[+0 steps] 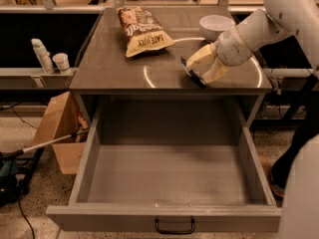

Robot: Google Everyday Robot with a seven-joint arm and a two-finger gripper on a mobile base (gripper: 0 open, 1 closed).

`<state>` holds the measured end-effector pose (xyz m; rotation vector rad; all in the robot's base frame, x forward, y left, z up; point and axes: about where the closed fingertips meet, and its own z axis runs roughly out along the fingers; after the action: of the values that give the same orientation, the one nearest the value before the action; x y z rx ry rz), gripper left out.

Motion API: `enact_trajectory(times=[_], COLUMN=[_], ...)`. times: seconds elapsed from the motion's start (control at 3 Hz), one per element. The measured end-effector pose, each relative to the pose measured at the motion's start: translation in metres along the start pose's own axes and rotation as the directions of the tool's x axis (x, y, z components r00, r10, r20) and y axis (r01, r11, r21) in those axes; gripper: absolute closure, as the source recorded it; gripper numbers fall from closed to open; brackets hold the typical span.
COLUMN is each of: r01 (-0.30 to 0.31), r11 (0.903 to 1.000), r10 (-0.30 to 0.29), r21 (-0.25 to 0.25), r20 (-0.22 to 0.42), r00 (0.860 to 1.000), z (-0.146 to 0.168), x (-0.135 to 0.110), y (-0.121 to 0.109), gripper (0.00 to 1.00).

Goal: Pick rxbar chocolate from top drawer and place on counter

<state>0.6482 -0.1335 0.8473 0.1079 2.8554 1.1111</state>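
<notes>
One end effector (198,69) over counter (109,68) rt side, fingers (202,58) pinched on rxbar chocolate (190,71), top drawer (164,218) open below

We count: one pincer (197,71), over the counter's (109,63) front right, gripping one rxbar chocolate (187,66); one snack bag (144,31); one white bowl (215,26); one counter; one open top drawer (169,168) with one black handle (174,226); two white containers (40,54) (61,62); one cardboard box (62,128).

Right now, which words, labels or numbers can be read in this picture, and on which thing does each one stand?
"LATE JULY", as far as it reads: on the snack bag lying on the counter.
The rxbar chocolate, held by the gripper at the counter's right part: lettering too small to read.
The white bottle left of the counter: nothing readable.
</notes>
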Motion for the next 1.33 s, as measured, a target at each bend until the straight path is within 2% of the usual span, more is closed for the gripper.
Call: enact_trajectory(times=[1.0,1.33], r01=[-0.051,-0.051], r11=[0.9969,0.9969], r10=[0.05,0.05], r21=[0.059,0.059], r20=[0.017,0.017], r00=[0.999,0.999], z=[0.027,0.027], x=[-0.028,-0.028], y=[0.002,0.002], gripper=[1.0,0.74])
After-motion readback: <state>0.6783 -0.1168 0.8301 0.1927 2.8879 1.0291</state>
